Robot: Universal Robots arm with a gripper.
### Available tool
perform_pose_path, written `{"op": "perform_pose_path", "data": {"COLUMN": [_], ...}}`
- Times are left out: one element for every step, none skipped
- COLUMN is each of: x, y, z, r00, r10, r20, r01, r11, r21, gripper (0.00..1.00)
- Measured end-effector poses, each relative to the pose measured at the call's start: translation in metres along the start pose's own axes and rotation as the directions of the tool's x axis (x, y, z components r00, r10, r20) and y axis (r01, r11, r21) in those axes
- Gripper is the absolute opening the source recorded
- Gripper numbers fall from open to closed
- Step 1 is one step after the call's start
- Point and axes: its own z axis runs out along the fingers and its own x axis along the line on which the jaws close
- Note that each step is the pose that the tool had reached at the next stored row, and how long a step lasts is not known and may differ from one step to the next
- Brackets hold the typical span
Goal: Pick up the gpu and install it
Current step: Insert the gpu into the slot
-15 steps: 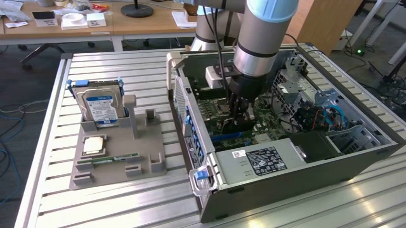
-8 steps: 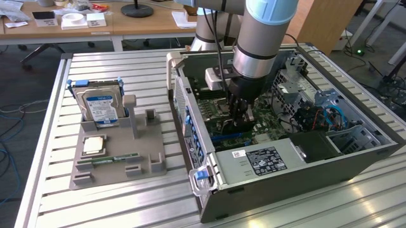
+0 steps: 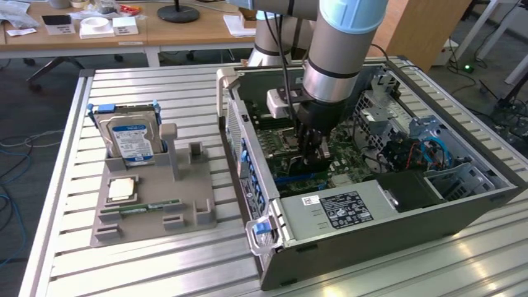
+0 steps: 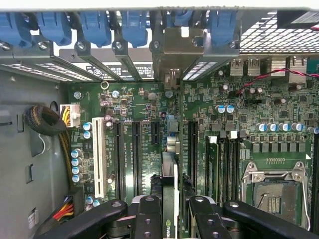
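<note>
My gripper (image 3: pixel 312 158) reaches down into the open computer case (image 3: pixel 363 229), just above the green motherboard (image 4: pixel 144 104). It is shut on the gpu (image 4: pixel 169 174), which shows edge-on as a narrow dark strip between the black fingers (image 4: pixel 148 219). The card runs along the line of the dark expansion slots (image 4: pixel 135 149). Its far end reaches toward the metal rear slot openings (image 4: pixel 172 50) under the blue latches. Whether the card's edge sits in a slot is hidden by the card itself.
A grey holder (image 3: pixel 153 210) at the exterior view's left carries a hard drive (image 3: pixel 132 139), a processor chip (image 3: pixel 122 189) and a green memory stick (image 3: pixel 148 207). Inside the case are the power supply (image 3: pixel 347 207), an open processor socket (image 4: pixel 271 191), a white slot (image 4: pixel 98 154) and cables (image 4: pixel 47 122).
</note>
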Motion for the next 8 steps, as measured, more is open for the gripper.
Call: {"op": "perform_pose_path", "data": {"x": [0.0000, 0.0000, 0.0000, 0.0000, 0.0000, 0.0000, 0.0000, 0.0000], "y": [0.0000, 0.0001, 0.0005, 0.0007, 0.0008, 0.0009, 0.0008, 0.0009], "z": [0.0000, 0.0000, 0.0001, 0.0002, 0.0003, 0.0005, 0.0011, 0.0015], "r00": [1.0000, 1.0000, 1.0000, 1.0000, 1.0000, 1.0000, 1.0000, 1.0000], "r10": [0.000, 0.000, 0.000, 0.000, 0.000, 0.000, 0.000, 0.000], "r20": [0.0000, 0.0000, 0.0000, 0.0001, 0.0001, 0.0001, 0.0003, 0.0002], "r01": [0.000, 0.000, 0.000, 0.000, 0.000, 0.000, 0.000, 0.000], "r11": [1.0000, 1.0000, 1.0000, 1.0000, 1.0000, 1.0000, 1.0000, 1.0000], "r21": [0.0000, 0.0000, 0.0001, 0.0001, 0.0001, 0.0001, 0.0002, 0.0001], "gripper": [0.26, 0.26, 0.26, 0.26, 0.26, 0.26, 0.26, 0.26]}}
